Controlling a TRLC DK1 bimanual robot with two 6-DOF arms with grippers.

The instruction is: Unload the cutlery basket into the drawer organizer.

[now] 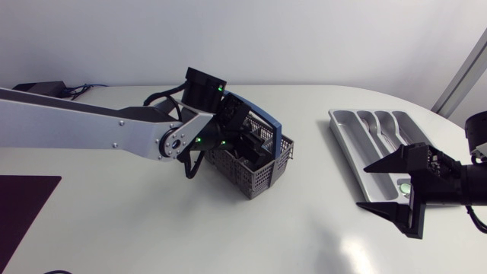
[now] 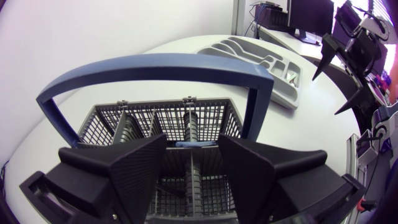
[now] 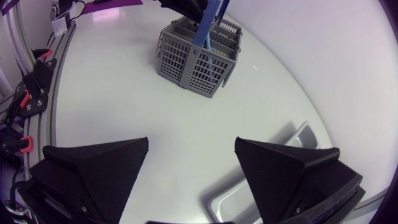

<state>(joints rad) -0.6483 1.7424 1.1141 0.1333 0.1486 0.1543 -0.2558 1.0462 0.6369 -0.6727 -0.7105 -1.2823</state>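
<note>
- Currently, the grey perforated plastic cutlery basket [image 1: 257, 173] stands on the white round-edged table [image 1: 152, 221], near its middle. It sits at an angle to the table edge.
- Its blue arched handle [image 1: 268, 122] is raised upright over the compartments.
- The light-grey moulded plastic drawer organizer [image 1: 346, 144] lies flat on the right side of the table, well apart from the basket. Its long slots run away from the near edge.
- The silver-grey left arm [image 1: 84, 125] comes in from the left side and ends over the basket.
- Left gripper [image 2: 193, 142]: it hangs just above the basket's open top, under the arch of the handle. The jaws stand moderately apart and the inner faces touch nothing, so it has hold of nothing.
- A slim blue piece [image 2: 198, 145] shows inside the basket just ahead of the left fingertips. I cannot tell what it is, and the rest of the basket's contents are too dark to make out.
- Right gripper [image 1: 377, 185]: it hovers over the near end of the organizer, pointing toward the basket. The jaws are spread wide with only bare table and the organizer's corner seen between them, so it grips nothing.
- A dark rectangular mat [image 1: 23, 202] lies at the table's near left corner.
</note>
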